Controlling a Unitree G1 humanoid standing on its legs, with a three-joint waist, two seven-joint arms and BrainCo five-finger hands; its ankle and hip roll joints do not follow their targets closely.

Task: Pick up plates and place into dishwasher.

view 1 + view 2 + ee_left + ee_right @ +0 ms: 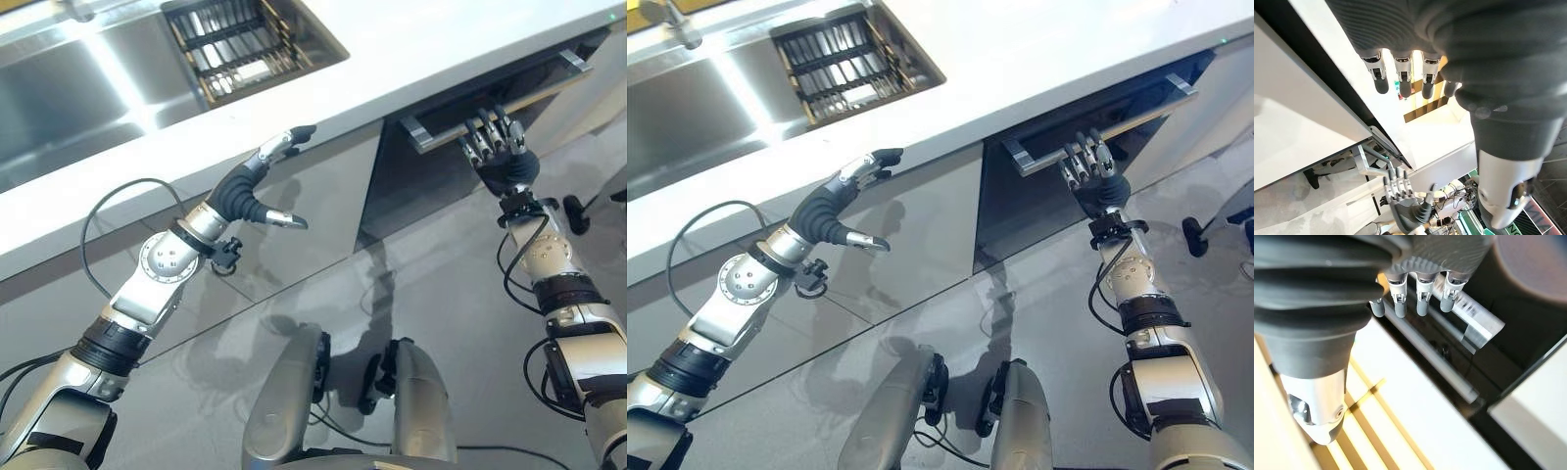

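I see the dishwasher at upper right of the head view: a dark front panel tipped slightly ajar under the white counter, with a long silver bar handle. My right hand reaches up to that handle, fingers spread and straight. My left hand hangs mid-frame, fingers relaxed and holding nothing.

White bench with inset stainless sink, dark slatted drain rack set in beside it, glossy grey cabinet fronts below, grey floor.
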